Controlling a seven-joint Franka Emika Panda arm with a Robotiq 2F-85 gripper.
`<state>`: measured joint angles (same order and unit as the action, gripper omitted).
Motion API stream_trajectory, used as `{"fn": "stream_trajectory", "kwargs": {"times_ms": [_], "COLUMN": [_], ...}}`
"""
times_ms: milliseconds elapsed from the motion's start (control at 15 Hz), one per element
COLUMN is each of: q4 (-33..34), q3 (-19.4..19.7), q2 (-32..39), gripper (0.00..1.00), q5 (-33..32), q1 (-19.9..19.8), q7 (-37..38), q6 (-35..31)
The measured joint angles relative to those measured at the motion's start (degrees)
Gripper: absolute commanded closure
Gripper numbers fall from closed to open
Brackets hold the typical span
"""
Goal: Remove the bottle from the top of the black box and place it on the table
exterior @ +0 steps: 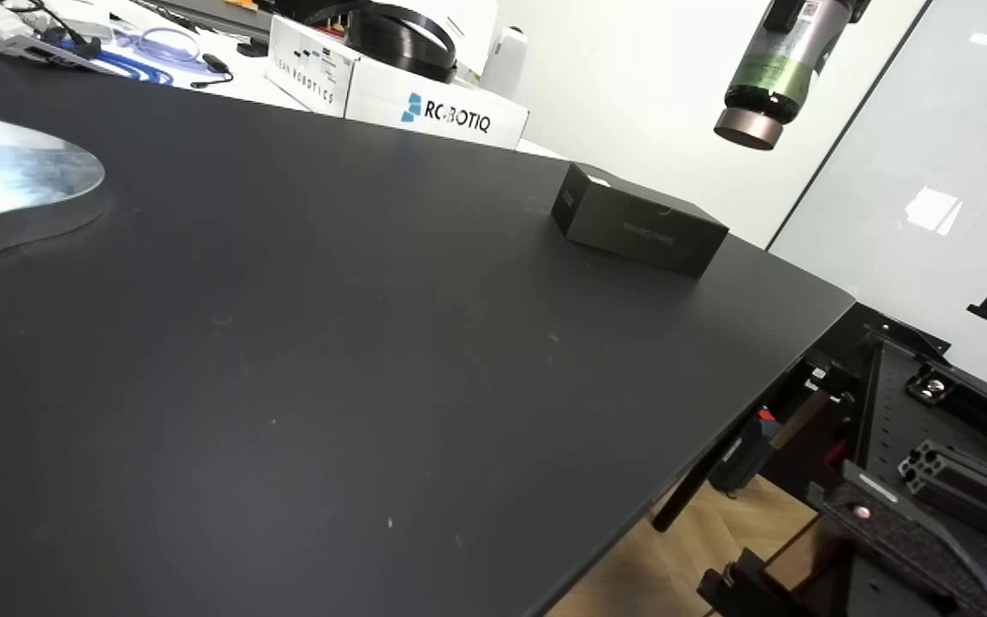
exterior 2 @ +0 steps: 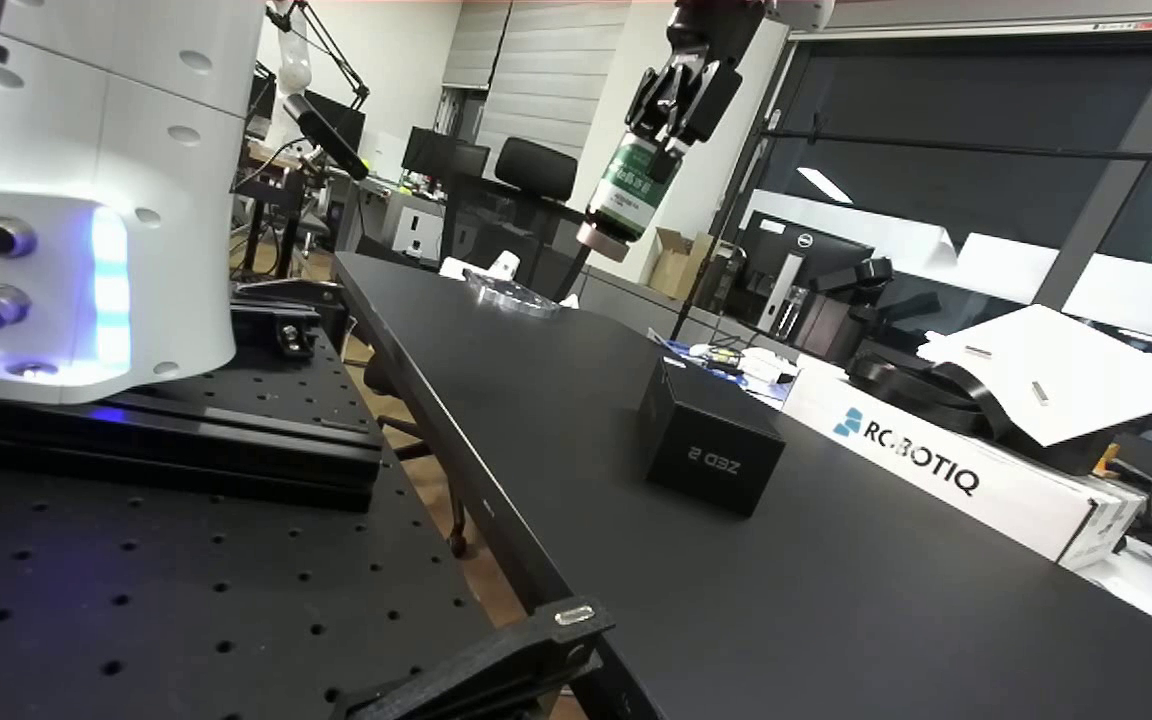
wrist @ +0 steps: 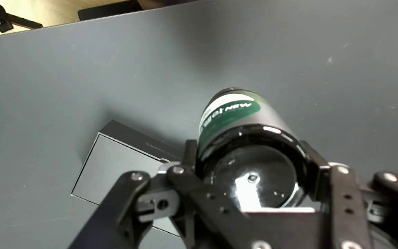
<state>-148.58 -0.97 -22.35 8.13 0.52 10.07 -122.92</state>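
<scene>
Bottle [exterior 2: 628,195] in end effector [exterior 2: 654,148], off black box [exterior 2: 708,437]

The tabletop [exterior: 331,343] before me is a broad matte black sheet, its long edge rounding off at a corner, with pale specks and faint smudges across it. The black box [exterior: 643,227] sits flat on it, its lettering upside down. Well apart from that lies a shiny piece [exterior: 18,184] with a wavy outline; I can't make out what it is.
</scene>
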Motion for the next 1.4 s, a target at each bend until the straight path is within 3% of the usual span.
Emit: {"fn": "stream_trajectory", "kwargs": {"times_ms": [400, 733, 1000, 1400], "q4": [2.2, 12.2, 20.9, 23.6], "q3": [-1.1, -4.4, -7.0, -7.6], "q2": [3.9, 14.5, 23.1, 32.6], "gripper": [0.55, 0.55, 0.55, 0.55], "q5": [-0.4, -1.6, -6.3, -9.0], "q1": [0.0, 1.1, 4.0, 8.0], "q7": [0.0, 0.6, 3.4, 6.0], "q6": [-4.0, -6.8, -7.2, -18.0]}}
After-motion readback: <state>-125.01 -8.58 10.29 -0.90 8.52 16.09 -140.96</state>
